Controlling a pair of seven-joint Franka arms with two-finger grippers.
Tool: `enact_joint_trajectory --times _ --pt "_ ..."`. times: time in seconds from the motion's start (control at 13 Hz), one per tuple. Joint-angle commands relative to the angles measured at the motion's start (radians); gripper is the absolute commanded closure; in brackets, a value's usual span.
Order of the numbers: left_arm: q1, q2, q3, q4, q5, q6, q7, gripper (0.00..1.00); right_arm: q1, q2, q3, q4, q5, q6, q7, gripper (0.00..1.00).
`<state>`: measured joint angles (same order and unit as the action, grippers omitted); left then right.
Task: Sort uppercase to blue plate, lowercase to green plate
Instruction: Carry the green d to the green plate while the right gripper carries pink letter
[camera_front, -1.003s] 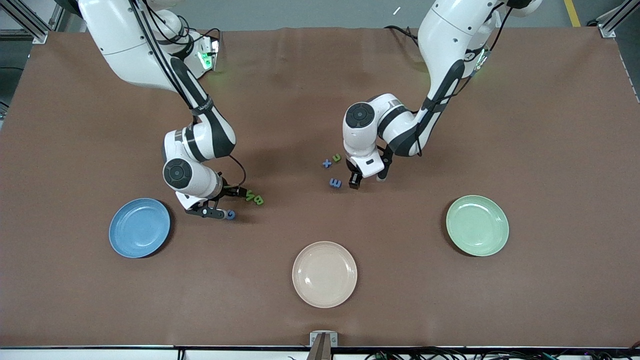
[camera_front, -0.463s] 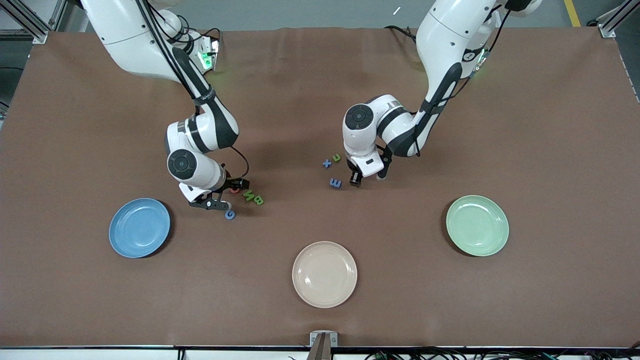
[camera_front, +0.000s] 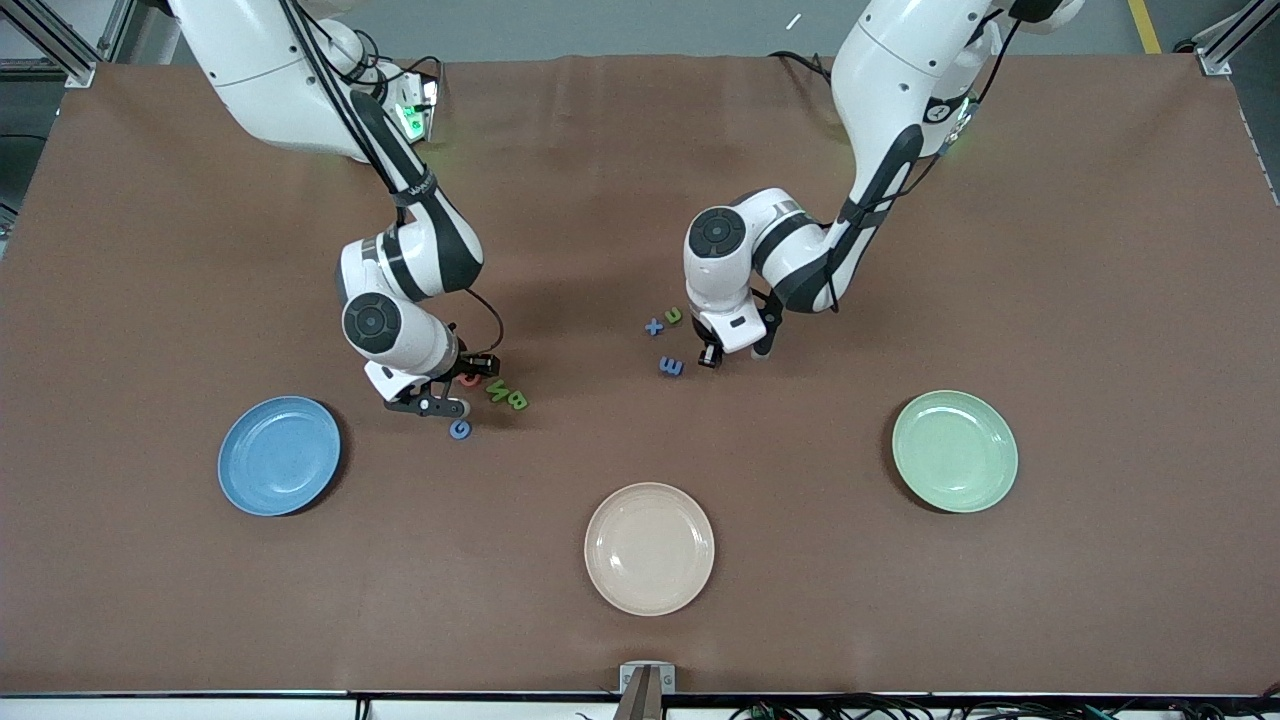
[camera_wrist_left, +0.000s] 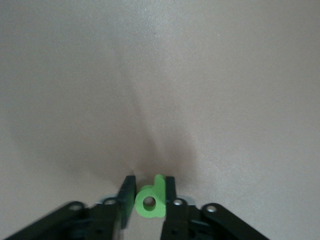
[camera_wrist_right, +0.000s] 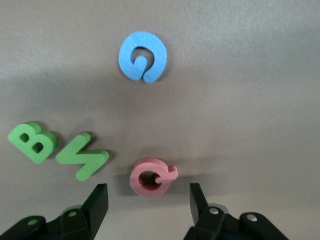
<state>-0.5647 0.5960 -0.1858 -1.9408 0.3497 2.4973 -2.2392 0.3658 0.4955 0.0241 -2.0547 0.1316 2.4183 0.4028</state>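
Note:
My left gripper is shut on the green p-like lowercase piece, low over the table beside the blue m-like piece. The blue x and green u lie a little farther from the front camera. My right gripper is open, one finger on each side of the red Q without touching it. Blue G, green N and green B lie close by. The blue plate is toward the right arm's end, the green plate toward the left arm's end.
A cream plate sits near the table's front edge, between the blue and green plates. The brown table stretches wide around both clusters of letters.
My left gripper has closed on the green p-like piece. My right gripper has shifted from beside the blue G to straddle the red Q, its jaws narrowing somewhat.

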Motion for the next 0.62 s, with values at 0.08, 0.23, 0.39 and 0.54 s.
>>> enact_joint_trajectory --times 0.08,0.23,0.39,0.54 --pt "0.000 -0.019 0.000 -0.012 0.025 0.015 0.006 1.00 0.008 -0.017 -0.006 -0.030 0.010 0.041 -0.001 0.37" --pt "0.012 -0.057 0.003 -0.012 0.025 0.005 0.035 1.00 0.008 -0.012 -0.006 -0.030 0.010 0.045 -0.002 0.38" --pt "0.087 -0.109 0.000 -0.010 0.028 -0.030 0.137 1.00 0.008 -0.002 -0.006 -0.033 0.010 0.067 -0.001 0.38" --pt "0.153 -0.160 -0.001 -0.010 0.028 -0.055 0.327 1.00 0.008 0.003 -0.006 -0.032 0.010 0.071 -0.002 0.41"
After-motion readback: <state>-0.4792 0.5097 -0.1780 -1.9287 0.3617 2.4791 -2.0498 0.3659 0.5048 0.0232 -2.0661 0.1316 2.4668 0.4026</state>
